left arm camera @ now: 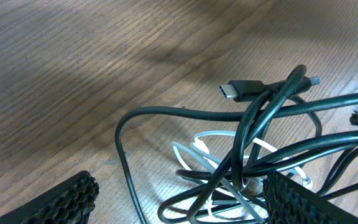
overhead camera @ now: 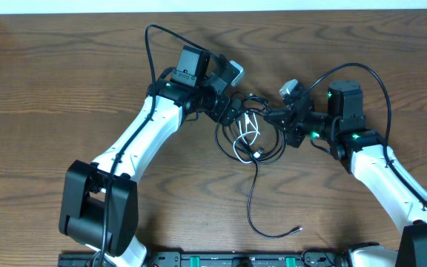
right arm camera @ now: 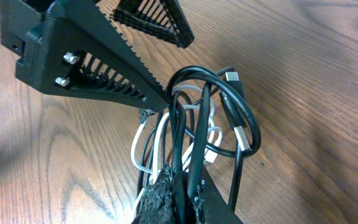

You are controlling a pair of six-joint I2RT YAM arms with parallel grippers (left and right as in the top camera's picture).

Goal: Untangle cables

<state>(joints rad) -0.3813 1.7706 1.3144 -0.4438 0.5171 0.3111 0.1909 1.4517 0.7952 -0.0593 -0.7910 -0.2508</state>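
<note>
The cables (overhead camera: 267,141) lie in a tangle at the table's middle: black loops around a shorter white cable (overhead camera: 249,133). One black cable trails toward the front and ends in a plug (overhead camera: 296,230). My left gripper (overhead camera: 232,113) stands open at the tangle's left side. In the left wrist view its fingers (left arm camera: 67,199) straddle black loops (left arm camera: 253,124) and the white cable (left arm camera: 197,146), and a USB-C plug (left arm camera: 235,90) sticks up. My right gripper (right arm camera: 182,180) is shut on two black cable strands (right arm camera: 197,134) at the tangle's right side. The white cable (right arm camera: 148,143) runs beside them.
Bare wooden table (overhead camera: 65,89) lies all round the tangle. The left arm (overhead camera: 136,141) reaches in from the front left, the right arm (overhead camera: 388,174) from the front right. In the right wrist view, the left gripper's fingers (right arm camera: 104,68) hang just beyond the loops.
</note>
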